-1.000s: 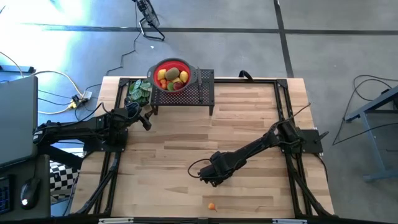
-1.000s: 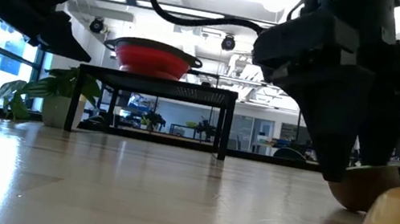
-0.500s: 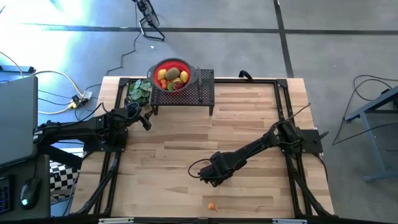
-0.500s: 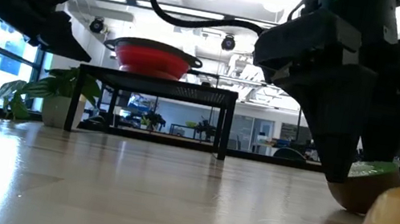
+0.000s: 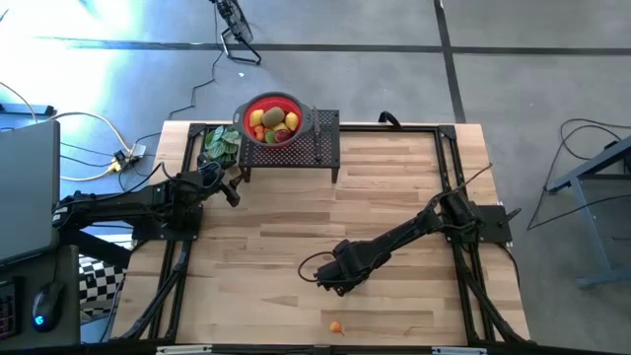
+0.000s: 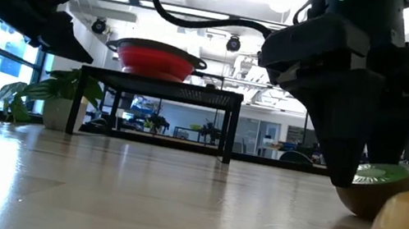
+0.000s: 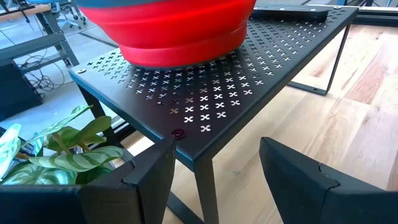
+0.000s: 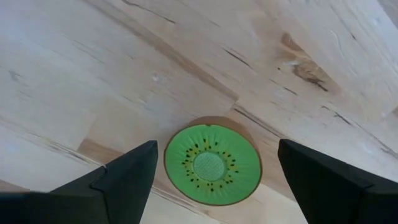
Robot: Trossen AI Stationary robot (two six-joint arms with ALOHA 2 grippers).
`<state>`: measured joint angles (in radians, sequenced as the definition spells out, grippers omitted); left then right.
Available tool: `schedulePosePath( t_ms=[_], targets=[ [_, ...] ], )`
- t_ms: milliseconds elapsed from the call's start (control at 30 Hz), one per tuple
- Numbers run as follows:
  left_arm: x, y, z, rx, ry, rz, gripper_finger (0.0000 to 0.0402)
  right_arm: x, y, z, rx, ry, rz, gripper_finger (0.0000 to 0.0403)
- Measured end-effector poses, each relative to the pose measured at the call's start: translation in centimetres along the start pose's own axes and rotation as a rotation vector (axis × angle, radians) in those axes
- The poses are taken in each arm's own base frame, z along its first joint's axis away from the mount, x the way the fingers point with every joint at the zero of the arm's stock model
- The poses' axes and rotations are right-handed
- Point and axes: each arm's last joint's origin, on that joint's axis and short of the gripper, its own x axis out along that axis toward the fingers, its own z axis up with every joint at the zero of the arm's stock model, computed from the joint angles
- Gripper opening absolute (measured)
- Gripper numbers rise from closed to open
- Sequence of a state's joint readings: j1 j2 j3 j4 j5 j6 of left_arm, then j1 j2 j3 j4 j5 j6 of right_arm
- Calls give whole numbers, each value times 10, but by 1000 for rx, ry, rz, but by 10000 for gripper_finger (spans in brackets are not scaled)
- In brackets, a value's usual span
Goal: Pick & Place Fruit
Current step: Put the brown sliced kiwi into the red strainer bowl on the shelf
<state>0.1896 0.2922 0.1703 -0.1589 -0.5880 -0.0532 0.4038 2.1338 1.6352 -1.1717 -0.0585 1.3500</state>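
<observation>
Kiwi half (image 8: 212, 165) is lying cut face up on the wooden table (image 5: 394, 187), sitting between the spread fingers of the right gripper (image 8: 214, 177), which is hovering directly over it without touching.

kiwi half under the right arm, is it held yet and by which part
Not held. The right gripper hangs above the kiwi half, jaws open either side without touching. The left gripper is empty too.

Open right gripper (image 6: 359, 184) jaws straddle the kiwi half (image 6: 373, 193).
</observation>
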Motion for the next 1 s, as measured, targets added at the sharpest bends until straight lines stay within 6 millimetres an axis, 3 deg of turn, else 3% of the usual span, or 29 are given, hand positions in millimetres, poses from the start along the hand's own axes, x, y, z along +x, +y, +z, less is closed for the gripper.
schedulePosePath(
  t_ms=[467, 767, 1000],
  targets=[
    [0, 0, 0, 0, 0, 0, 228, 0, 1, -1, -36, 20, 7, 326],
    [0, 0, 0, 4, 0, 0, 228, 20, 8, 1, -43, 56, -9, 326],
    [0, 0, 0, 4, 0, 0, 228, 20, 8, 1, -45, 57, -10, 326]
  ],
)
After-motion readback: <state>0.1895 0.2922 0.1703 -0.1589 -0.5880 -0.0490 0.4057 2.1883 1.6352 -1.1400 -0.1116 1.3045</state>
